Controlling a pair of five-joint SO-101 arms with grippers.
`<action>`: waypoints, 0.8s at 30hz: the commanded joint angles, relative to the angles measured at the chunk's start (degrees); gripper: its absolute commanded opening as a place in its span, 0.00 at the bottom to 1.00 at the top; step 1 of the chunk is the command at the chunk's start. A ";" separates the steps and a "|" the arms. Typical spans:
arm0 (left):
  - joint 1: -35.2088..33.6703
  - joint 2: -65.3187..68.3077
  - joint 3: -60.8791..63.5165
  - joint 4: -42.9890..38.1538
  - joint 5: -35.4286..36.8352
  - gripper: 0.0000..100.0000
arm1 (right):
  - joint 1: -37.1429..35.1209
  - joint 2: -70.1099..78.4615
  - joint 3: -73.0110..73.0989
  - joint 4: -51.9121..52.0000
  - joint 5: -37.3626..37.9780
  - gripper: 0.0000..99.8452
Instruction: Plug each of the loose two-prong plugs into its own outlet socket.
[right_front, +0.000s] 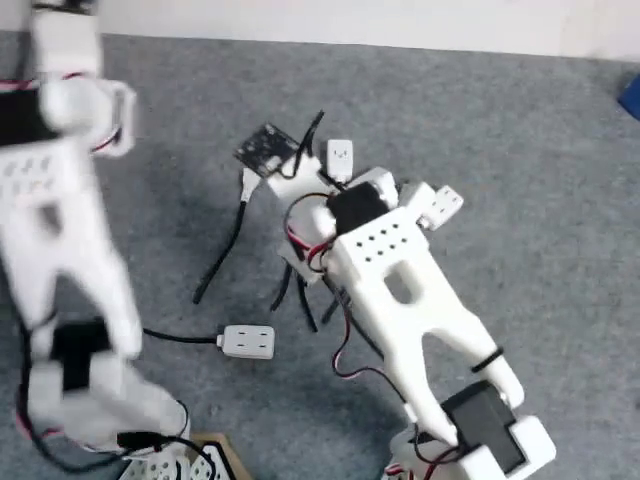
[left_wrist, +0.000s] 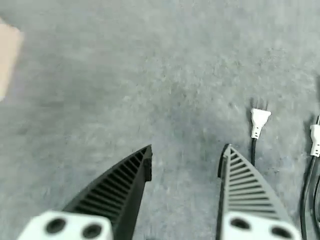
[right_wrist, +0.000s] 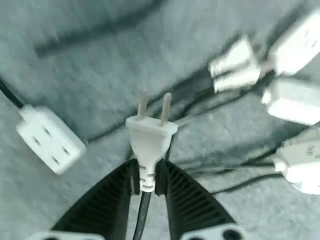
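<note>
High view: the outlet socket (right_front: 247, 342) lies toward the table's (right_front: 520, 130) near edge, apart from the cord clutter mid-table under your right arm (right_front: 400, 280). Left wrist view: your left gripper (left_wrist: 186, 160) hangs half open and empty, a loose plug (left_wrist: 259, 120) lying flat near it. Right wrist view: your right gripper (right_wrist: 146, 175) pinches the held plug (right_wrist: 150, 136) by its neck, prongs forward; judge it light, hard, slick, its cord tugging, so hold the wider body squarely

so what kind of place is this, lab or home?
Likely a robot test bench, not a home: grey mat, socket block and loose cord laid out, right gripper holding a plug.
</note>
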 joint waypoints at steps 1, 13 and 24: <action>-0.57 -17.54 14.90 0.35 0.79 0.24 | -1.98 -6.99 -3.56 -2.33 -5.27 0.01; 6.55 -64.13 89.80 -34.73 1.23 0.37 | -1.71 -28.70 38.11 -24.92 -7.56 0.01; 17.89 -80.84 111.78 -49.23 1.32 0.38 | -7.25 -41.45 45.23 -27.03 -7.91 0.01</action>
